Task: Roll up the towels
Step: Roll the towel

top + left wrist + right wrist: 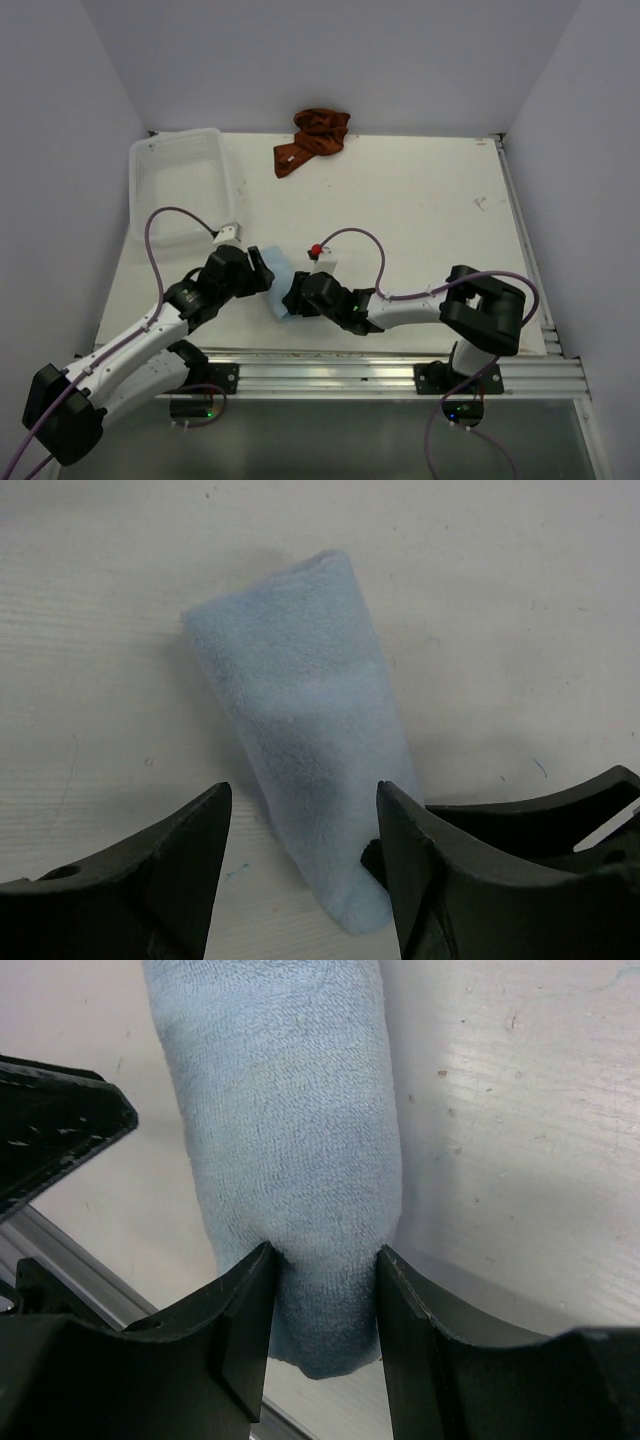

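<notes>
The light blue towel (281,272) lies rolled into a tube on the table near the front edge, between both grippers. In the right wrist view the blue towel (285,1130) has its near end pinched between both fingers of my right gripper (325,1250). My left gripper (302,790) is above the blue towel (300,720) with jaws apart; bare table shows between the left finger and the cloth. The rust towel (312,140) lies crumpled at the table's far edge, away from both grippers. From above, my left gripper (262,275) and right gripper (297,295) almost meet.
A white mesh basket (180,185) stands at the far left of the table. A metal rail (400,365) runs along the near edge just in front of the roll. A finger of the right gripper (560,810) shows in the left wrist view.
</notes>
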Tool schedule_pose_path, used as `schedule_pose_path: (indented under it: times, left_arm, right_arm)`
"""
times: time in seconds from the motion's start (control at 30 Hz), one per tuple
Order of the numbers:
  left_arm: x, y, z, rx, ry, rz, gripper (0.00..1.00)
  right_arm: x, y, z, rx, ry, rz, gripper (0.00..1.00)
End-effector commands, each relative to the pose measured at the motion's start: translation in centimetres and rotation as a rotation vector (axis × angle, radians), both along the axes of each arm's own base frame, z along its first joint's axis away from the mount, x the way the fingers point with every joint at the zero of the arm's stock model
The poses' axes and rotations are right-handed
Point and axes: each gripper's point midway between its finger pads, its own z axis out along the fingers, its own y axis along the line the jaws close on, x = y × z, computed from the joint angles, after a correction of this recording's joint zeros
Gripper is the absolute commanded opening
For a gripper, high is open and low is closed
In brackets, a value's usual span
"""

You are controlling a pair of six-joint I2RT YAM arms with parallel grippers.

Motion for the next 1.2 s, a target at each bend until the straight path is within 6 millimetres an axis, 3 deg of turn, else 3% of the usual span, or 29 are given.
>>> schedule_pose_path:
  times: [0.0, 0.17, 0.53, 0.6, 0.73, 1.03, 1.17]
  left_arm:
    - [-0.3, 0.5, -1.4, 0.001, 0.017, 0.039, 0.64]
    - [-0.6, 0.5, -2.6, -0.051, 0.008, 0.065, 0.65]
    - [0.3, -0.8, 0.0, -0.185, -0.151, 0.032, 0.70]
    - [0.5, -0.4, -0.1, -0.152, -0.144, 0.040, 0.76]
    - [1.2, -0.8, -0.4, -0.096, -0.097, 0.030, 0.99]
    - [4.0, -2.4, 0.4, -0.092, -0.095, 0.055, 1.00]
    - [4.5, -2.7, -0.9, -0.062, -0.055, 0.059, 1.00]
  right_arm:
    - [0.8, 0.6, 1.0, 0.038, -0.019, -0.035, 0.46]
    - [0.7, 0.6, 1.1, 0.043, -0.018, -0.030, 0.47]
    - [0.2, 0.9, 0.6, 0.046, -0.002, -0.002, 0.47]
    - [0.2, 0.8, 0.5, 0.046, -0.001, -0.004, 0.48]
    - [0.1, 0.9, 0.2, 0.047, 0.002, -0.002, 0.49]
    - [0.0, 0.9, 0.3, 0.071, 0.003, -0.005, 0.49]
    - [0.0, 0.6, 0.2, 0.082, 0.000, -0.014, 0.49]
